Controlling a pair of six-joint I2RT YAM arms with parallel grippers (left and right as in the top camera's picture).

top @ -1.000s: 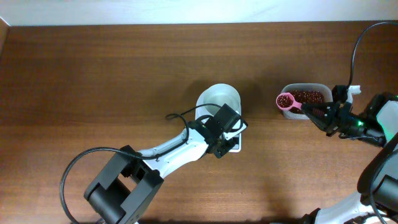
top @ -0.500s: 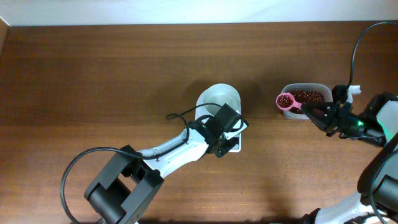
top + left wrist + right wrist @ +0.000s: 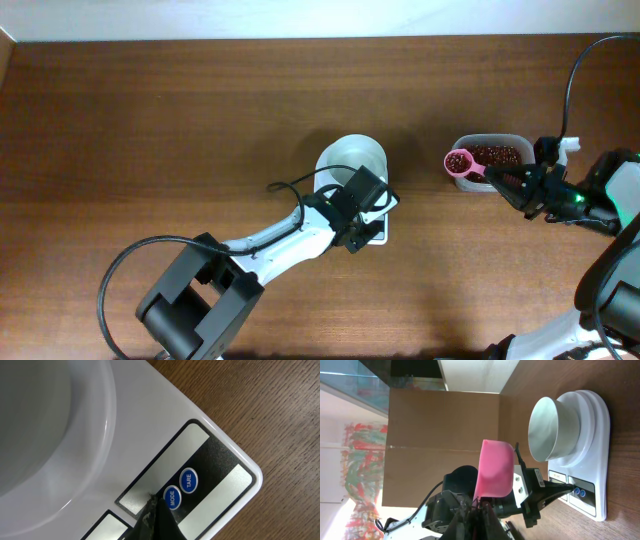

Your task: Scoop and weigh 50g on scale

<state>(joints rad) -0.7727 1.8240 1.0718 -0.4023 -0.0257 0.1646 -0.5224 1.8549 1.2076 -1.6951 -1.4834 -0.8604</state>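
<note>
So, scale (image 3: pixel 150 425) mid-desk, bowl (image 3: pixel 352 160) empty; left gripper (image 3: pixel 152 515) pinched closed at MODE btn (image 3: pixel 171 496), right gripper (image 3: pixel 510 183) clamps pink scoop (image 3: pixel 460 163) of beans (image 3: pixel 497 154) by tub (image 3: pixel 520 143) nr right edge, pour & weigh left to do.

The scale (image 3: pixel 150 420) is white, its buttons (image 3: pixel 188 480) blue on a black panel (image 3: pixel 216 457). The scoop (image 3: pixel 460 163) is pink, the beans (image 3: pixel 497 154) dark red-brown, the table (image 3: pixel 150 130) brown wood-grain.

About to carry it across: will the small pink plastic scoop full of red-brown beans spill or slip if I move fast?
Probably spills if tilted: the small pink plastic scoop looks filled near its rim with loose red-brown beans. It seems light and stiff, so the right gripper, shut on its handle, should likely hold.
</note>
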